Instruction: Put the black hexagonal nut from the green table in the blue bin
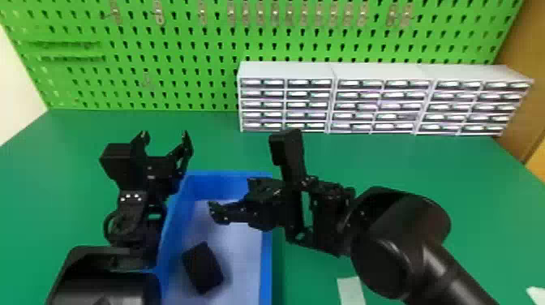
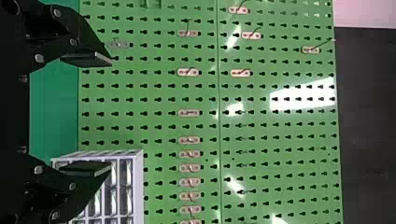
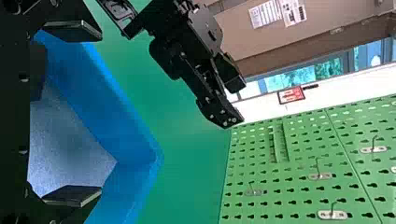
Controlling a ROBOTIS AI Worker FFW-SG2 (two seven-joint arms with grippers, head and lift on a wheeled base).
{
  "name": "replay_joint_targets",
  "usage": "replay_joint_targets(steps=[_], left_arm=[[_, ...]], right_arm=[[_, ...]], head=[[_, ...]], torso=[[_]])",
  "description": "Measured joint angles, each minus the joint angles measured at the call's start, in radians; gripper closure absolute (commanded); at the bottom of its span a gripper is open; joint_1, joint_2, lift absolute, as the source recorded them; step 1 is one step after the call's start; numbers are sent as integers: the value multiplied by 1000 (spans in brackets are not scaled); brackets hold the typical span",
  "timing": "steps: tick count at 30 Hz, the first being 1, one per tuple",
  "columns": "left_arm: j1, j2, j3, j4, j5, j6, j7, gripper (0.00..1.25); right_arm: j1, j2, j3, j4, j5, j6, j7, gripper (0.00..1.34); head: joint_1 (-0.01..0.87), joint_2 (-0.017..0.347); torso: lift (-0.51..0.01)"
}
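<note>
A: Please, what is the nearest thing on the work place?
B: It is the black hexagonal nut (image 1: 202,267). It lies inside the bin, on the pale floor, a little more near to the left wall.
A: And how is this bin?
B: It is a blue rectangular bin with straight walls (image 1: 266,251), standing on the smooth green counter (image 1: 312,280). On the counter, to the right of the bin, lies a flat white strip (image 1: 351,290).
A: Where is the right gripper (image 1: 233,195)?
B: This black gripper is above the bin, beyond the nut and apart from it. It points to the left, and its two fingers stand wide from each other.
A: And the left gripper (image 1: 164,136)?
B: It is also black, a bit farther, near the far left corner of the bin. It points away from the robot, and its fingers are also widely spread.
A: What do you see behind?
B: At the back of the counter, toward the right, stands a row of pale grey drawer cabinets (image 1: 284,71). Behind them rises the bright green perforated metal board (image 1: 194,44), with small metal hooks (image 1: 159,14) on it.
</note>
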Motion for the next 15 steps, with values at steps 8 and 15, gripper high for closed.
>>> replay_joint_targets(steps=[8, 15], left_arm=[[2, 0, -2, 0, 0, 0, 0, 463], [5, 0, -6, 0, 0, 0, 0, 463]], right_arm=[[22, 33, -101, -4, 70, 0, 0, 140], [36, 58, -204, -16, 144, 9, 0, 140]], head=[[657, 57], [657, 57]], torso=[[-95], [-95]])
